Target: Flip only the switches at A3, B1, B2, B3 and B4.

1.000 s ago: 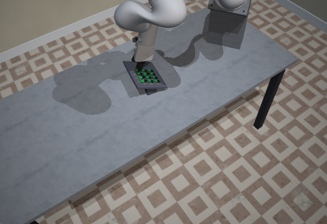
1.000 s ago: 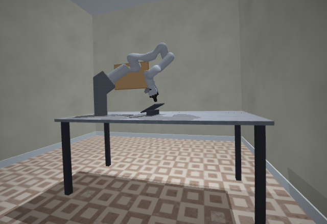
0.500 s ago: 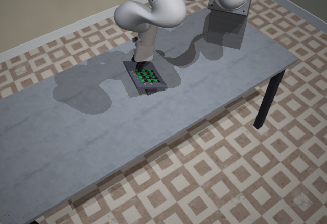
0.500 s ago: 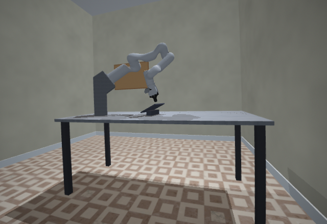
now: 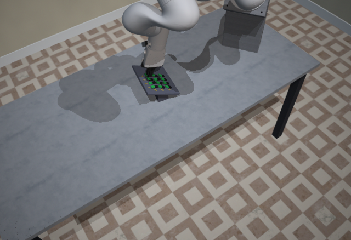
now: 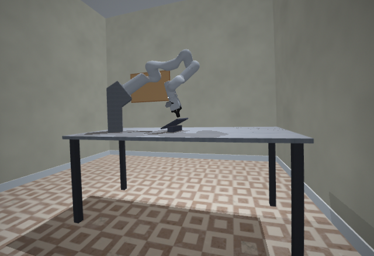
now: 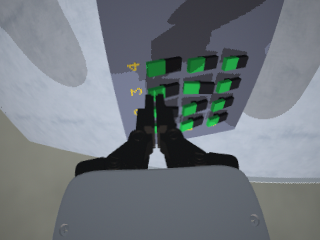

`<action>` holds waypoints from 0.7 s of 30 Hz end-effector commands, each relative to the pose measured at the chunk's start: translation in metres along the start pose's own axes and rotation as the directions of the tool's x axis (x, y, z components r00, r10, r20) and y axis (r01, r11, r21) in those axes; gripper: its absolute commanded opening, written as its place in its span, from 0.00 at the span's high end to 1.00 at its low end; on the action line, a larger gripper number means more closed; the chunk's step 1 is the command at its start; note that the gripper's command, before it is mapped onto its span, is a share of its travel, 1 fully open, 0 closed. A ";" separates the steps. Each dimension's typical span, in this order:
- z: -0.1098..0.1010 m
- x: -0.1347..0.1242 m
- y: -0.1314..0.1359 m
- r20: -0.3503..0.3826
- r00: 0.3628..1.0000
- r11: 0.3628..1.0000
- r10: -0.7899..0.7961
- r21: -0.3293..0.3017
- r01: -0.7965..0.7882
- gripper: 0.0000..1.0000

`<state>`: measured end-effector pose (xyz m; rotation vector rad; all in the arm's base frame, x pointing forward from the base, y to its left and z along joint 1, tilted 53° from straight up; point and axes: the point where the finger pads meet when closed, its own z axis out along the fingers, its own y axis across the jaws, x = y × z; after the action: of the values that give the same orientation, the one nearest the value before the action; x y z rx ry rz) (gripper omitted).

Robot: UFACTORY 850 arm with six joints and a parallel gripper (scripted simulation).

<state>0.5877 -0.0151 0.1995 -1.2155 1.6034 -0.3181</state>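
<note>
Grey table (image 5: 85, 152) fills the top view, dark pedestal (image 5: 243, 33) at 1 o'clock carrying the white arm (image 5: 170, 7). Tilted switch panel (image 5: 141, 72) sits just above table centre, propped on a small block. Green-and-black switches (image 5: 158, 82) in a grid on it. Gripper (image 7: 156, 115) fingers pressed together, gripping nothing, tips down on the panel's middle-left switches in the wrist view, at 9 o'clock of the grid by the yellow numerals.
</note>
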 end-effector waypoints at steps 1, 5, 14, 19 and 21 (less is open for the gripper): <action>0.010 0.000 0.000 0.000 1.000 1.000 0.000 0.001 0.000 1.00; 0.013 0.000 0.000 0.000 1.000 1.000 0.000 0.001 0.000 1.00; 0.015 0.000 0.000 0.000 1.000 1.000 0.000 0.001 0.000 1.00; 0.017 0.000 0.000 0.000 1.000 1.000 0.000 0.001 0.000 1.00; 0.017 0.000 0.000 0.000 1.000 1.000 0.000 0.001 0.000 1.00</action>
<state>0.6015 -0.0094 0.1929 -1.2150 1.6031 -0.3185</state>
